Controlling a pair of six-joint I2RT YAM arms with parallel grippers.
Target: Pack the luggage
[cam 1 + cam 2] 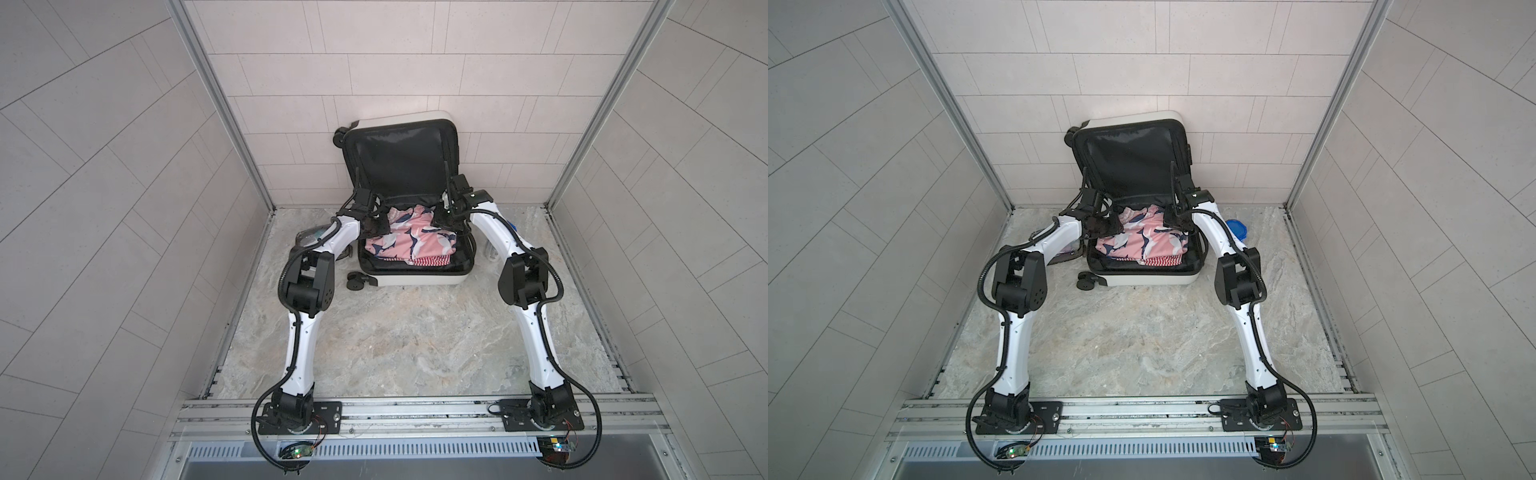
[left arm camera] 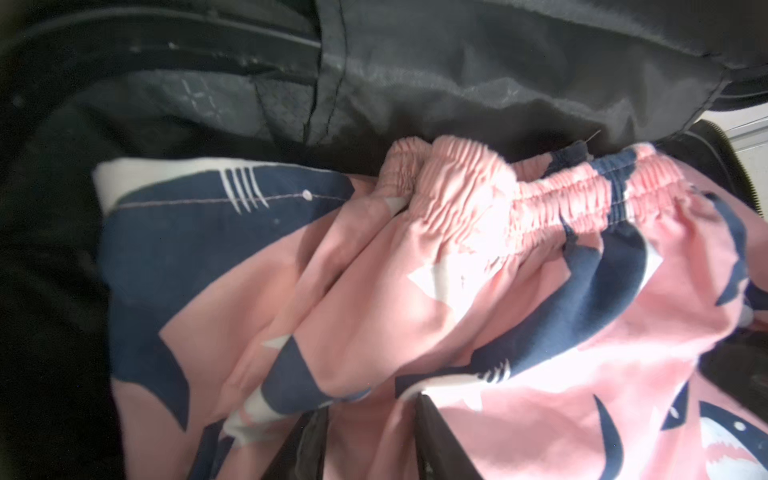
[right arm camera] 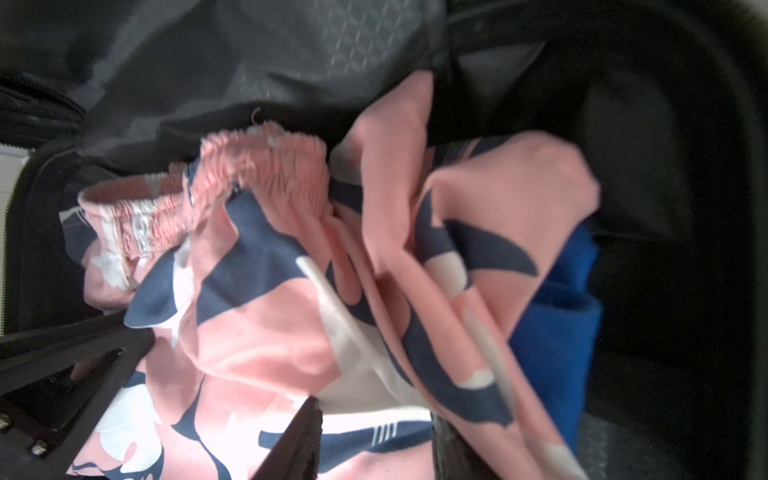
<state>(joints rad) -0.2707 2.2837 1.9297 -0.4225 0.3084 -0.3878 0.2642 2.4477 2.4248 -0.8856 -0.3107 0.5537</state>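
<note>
Luggage lies open at the far end of the desk, pink shark shorts on top in the base half, lid propped vs the back wall. Left claw & right claw sit at the shorts' hinge-side corners, each part-open w/ fabric between the jaws; can't tell if pinched. Risk, imo: a weak hold lets the cloth slip and bunch at the hinge, or a claw snags the lining, pulling the lid down.

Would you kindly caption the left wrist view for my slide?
Pink shark-print shorts lie crumpled in the black-lined luggage.
</note>
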